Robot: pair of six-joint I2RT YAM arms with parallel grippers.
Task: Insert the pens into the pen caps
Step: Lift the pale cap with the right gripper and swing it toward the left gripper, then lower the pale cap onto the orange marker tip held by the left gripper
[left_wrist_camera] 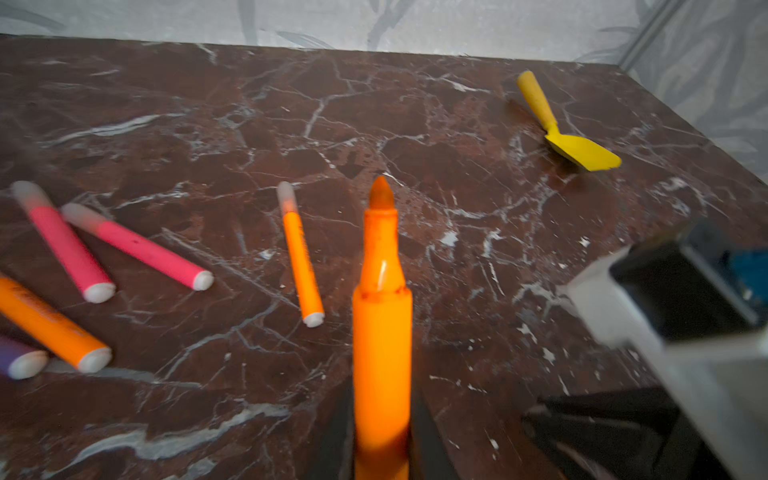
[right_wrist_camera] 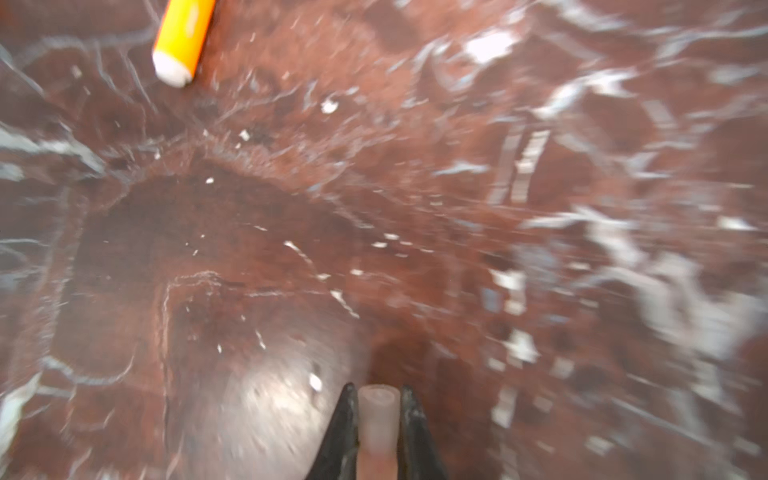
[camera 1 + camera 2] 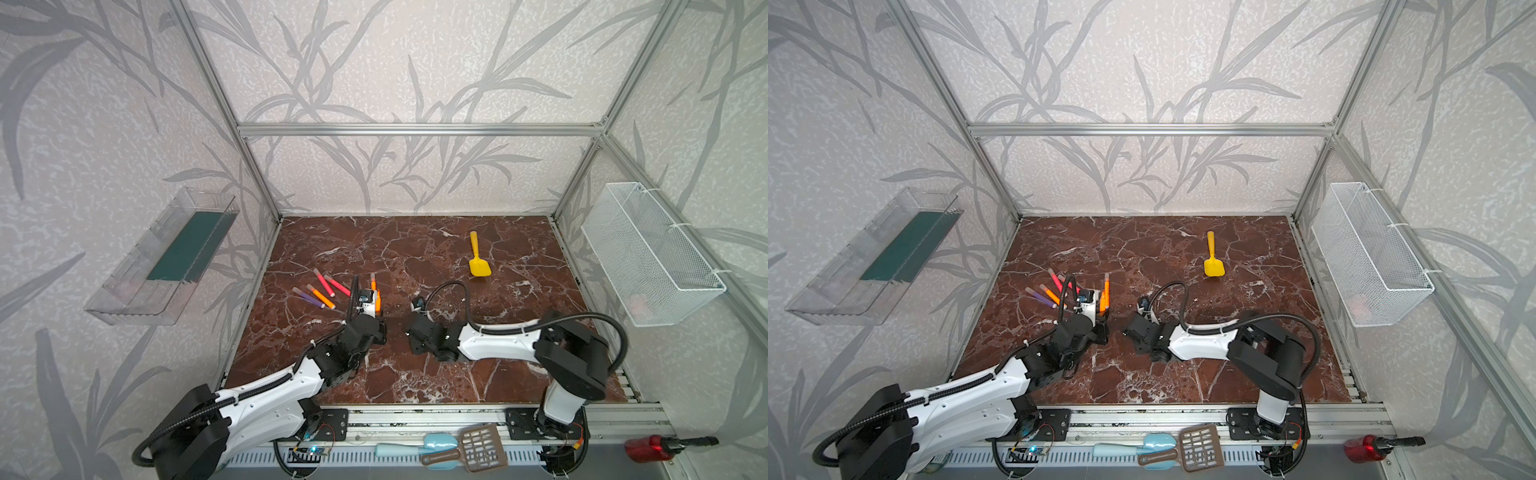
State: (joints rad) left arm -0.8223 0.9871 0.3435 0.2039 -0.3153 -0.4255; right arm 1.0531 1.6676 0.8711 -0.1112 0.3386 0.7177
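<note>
The left gripper squeezed an orange pen, bare tip pointing out. The right gripper pinched a pen cap (open end forward), likely so they could meet.

Two dark fingers pinch a pale, translucent pinkish pen cap, one finger pressed against each side, with the cap's round end poking just past their tips. Beyond the pen cap spreads the red-brown marbled table, heavily blurred, with white veins and a soft patch of glare just beside the cap. Well apart from the pen cap, the white-plugged end of an orange pen shows, the rest cut off at the frame edge.
</note>
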